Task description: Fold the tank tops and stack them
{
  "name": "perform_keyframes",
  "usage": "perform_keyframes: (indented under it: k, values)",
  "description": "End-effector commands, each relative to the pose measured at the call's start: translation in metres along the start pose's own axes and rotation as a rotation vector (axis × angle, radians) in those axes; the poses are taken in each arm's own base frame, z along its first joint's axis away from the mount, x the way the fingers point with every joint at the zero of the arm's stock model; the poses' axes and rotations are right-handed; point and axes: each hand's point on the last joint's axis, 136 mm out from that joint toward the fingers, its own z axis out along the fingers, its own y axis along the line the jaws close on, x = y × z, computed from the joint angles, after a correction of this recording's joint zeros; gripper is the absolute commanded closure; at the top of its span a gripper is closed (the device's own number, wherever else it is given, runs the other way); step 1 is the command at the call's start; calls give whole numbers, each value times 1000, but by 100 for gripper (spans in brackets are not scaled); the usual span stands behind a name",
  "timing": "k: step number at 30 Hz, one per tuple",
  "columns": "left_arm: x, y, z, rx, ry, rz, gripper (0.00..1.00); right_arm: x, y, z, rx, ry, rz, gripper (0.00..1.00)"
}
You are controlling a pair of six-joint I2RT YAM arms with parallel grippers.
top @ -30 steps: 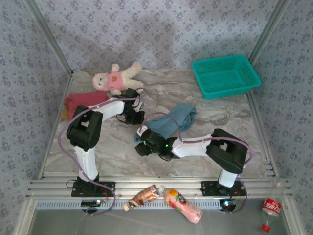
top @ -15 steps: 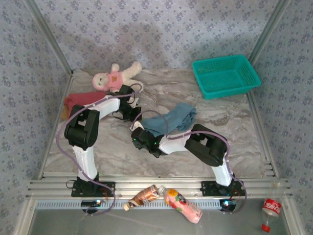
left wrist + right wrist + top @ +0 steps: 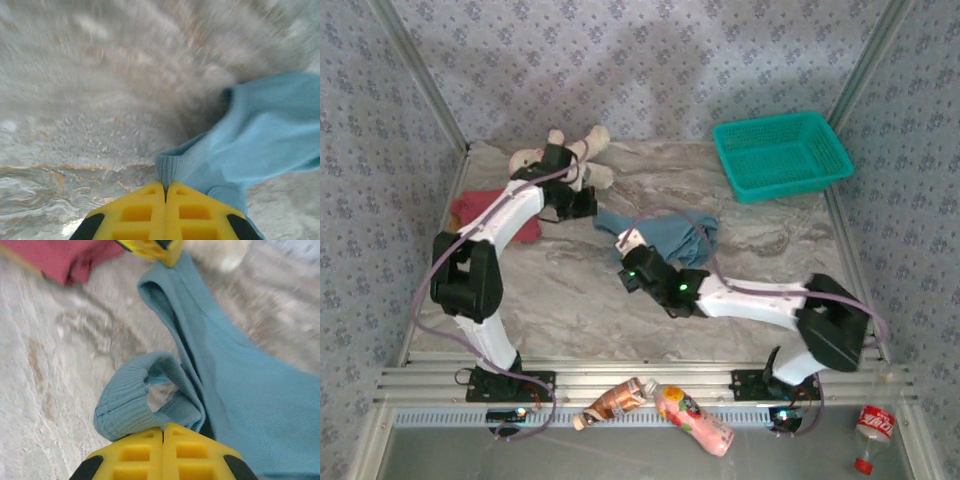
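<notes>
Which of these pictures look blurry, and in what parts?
Left wrist: the table is smeared into streaks, yet the left claw and the blue top it pinches look sharp. Right wrist: blurred toward the far corner, the ribbed hem at the right claw crisp. Top external: sharp but for the motion-blurred right arm, evenly lit.

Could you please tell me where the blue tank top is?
Top view: the blue tank top lies mid-table, pinched by the left end effector and right end effector.

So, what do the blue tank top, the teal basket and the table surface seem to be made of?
The blue tank top: soft knit cloth, probably cotton jersey, matte; the hem shows fine ribs and it drapes in folds. The teal basket: hard plastic, smooth-looking, with a moulded lattice. The table surface: looks like marble, grey-white with brownish veins; it may be a printed sheet.
</notes>
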Motion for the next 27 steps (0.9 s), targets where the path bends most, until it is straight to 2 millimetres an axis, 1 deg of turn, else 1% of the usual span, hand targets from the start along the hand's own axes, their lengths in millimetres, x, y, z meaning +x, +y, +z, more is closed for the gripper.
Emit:
perform_keyframes:
  k: [1,2,3,5,7,9,10,12,13,14,15,17,19,22,24,25,27]
  values:
    - [-26,-25,-78,-12,-159,25,100,-28,-54,-38,136,-26,-88,100]
    - [-33,-30,-95,-9,-204,31,100,-40,-67,-48,159,-49,-100,100]
    - [-39,-37,-115,-7,-253,38,100,-56,-83,-61,182,-79,-112,100]
    - [-50,-52,-154,4,-346,58,100,-89,-106,-83,187,-153,-132,100]
    - [-59,-65,-193,22,-444,82,100,-124,-121,-107,161,-232,-173,100]
    - [-64,-76,-229,29,-533,109,100,-154,-129,-130,145,-307,-226,100]
    - [-65,-80,-249,25,-584,126,100,-174,-128,-148,119,-355,-263,100]
    - [-65,-86,-288,13,-686,159,100,-199,-127,-172,104,-419,-334,100]
    - [-63,-87,-303,-2,-722,174,100,-211,-123,-186,89,-457,-365,100]
    - [-62,-90,-325,-6,-777,191,100,-221,-120,-197,84,-487,-390,100]
    - [-59,-91,-344,-24,-823,209,100,-231,-114,-210,79,-518,-429,100]
    - [-52,-90,-372,-60,-897,234,100,-247,-107,-233,92,-568,-500,100]
    - [-43,-90,-402,-85,-975,256,100,-263,-94,-260,80,-644,-550,100]
    - [-29,-92,-441,-107,-1083,298,100,-282,-79,-292,84,-731,-612,100]
    - [-21,-93,-464,-129,-1148,324,100,-291,-71,-307,83,-777,-644,100]
    - [-19,-92,-474,-147,-1175,329,100,-296,-67,-312,85,-795,-664,100]
    - [-21,-92,-484,-180,-1201,344,100,-301,-65,-316,108,-803,-700,100]
